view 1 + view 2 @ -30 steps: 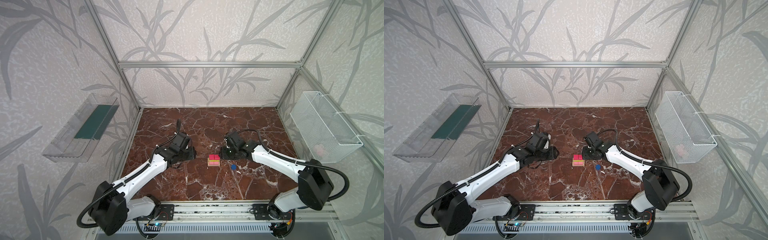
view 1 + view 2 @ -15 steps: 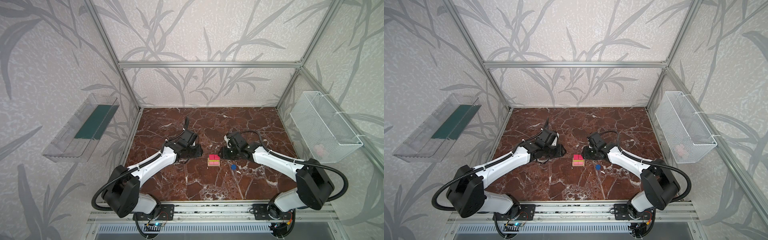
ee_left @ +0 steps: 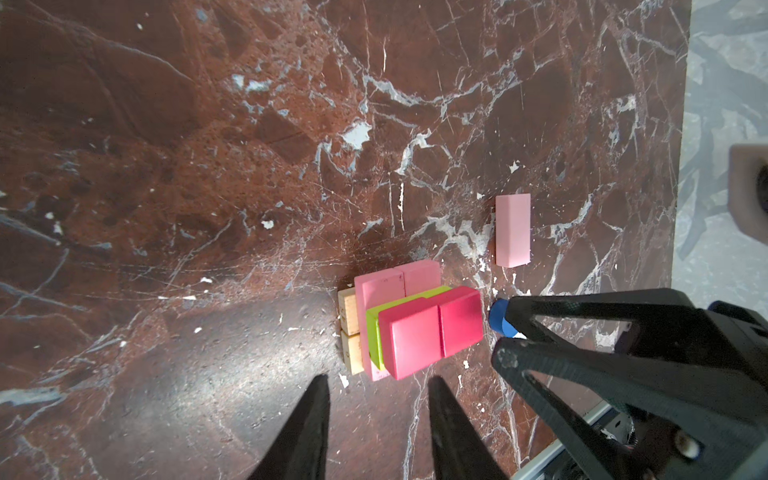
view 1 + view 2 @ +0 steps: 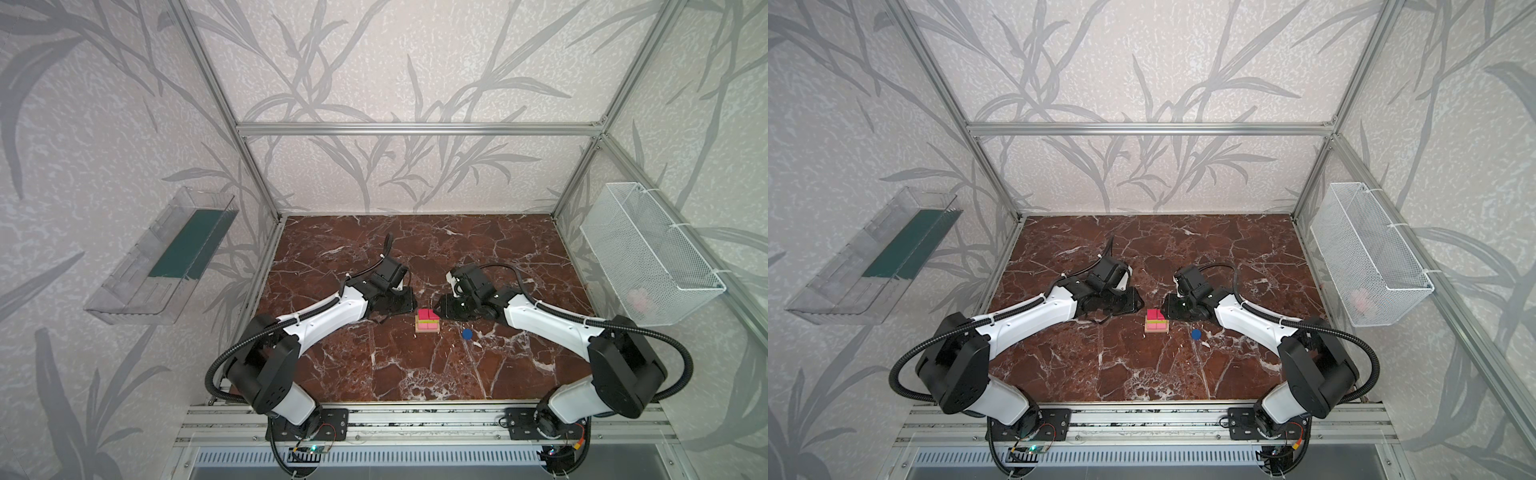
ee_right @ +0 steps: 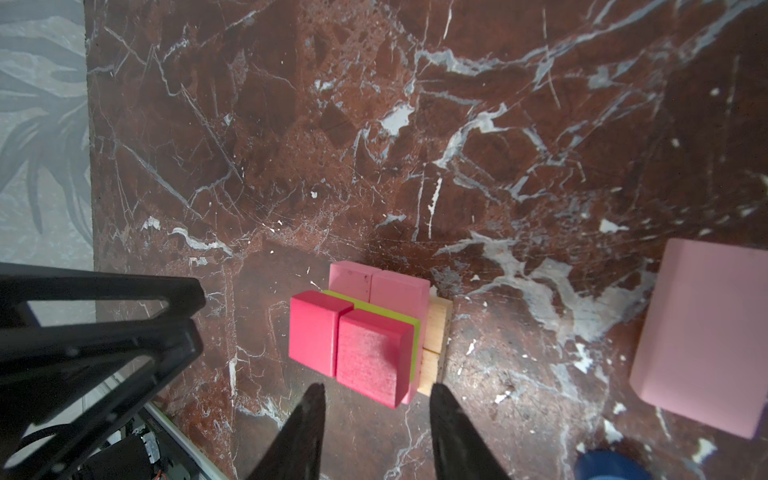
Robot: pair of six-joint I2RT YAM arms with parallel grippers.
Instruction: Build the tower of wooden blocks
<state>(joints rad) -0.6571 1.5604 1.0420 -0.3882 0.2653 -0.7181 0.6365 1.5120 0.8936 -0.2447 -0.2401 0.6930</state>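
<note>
On the floor [image 4: 374, 365], near its middle, the tower [image 4: 427, 321] stands between the two grippers. From below it has tan bars [image 3: 348, 316], two pink bars [image 3: 399, 278] across them, a green bar [image 3: 374, 332], and two red cubes [image 5: 370, 357] on top. The disc [image 4: 467, 333] lies on the floor near the tower, on the right arm's side. A loose pink bar [image 3: 513, 230] lies flat, farther off; I find it only in the wrist views.

The left gripper [image 3: 377, 378] is empty. Its jaws are partly apart and its tips are low, pointing at one side of the tower. The right gripper [image 5: 376, 388] is also empty with jaws partly apart, and it points at the opposite side. As far as I can tell, neither touches the tower.

I judge that the step is to square the stack before the last pieces go on, because in the right wrist view the cubes are not flush with each other.

To do it well, both grippers should press from the two sides together, slowly and at the height of the cubes. A push from one side only would probably slide the upper blocks off the smooth bars. The tips must stay clear of the floor. The right gripper should also mind the disc, which lies close to its fingers. After this, the uncovered half of the pink layer looks like the place for the loose bar.
</note>
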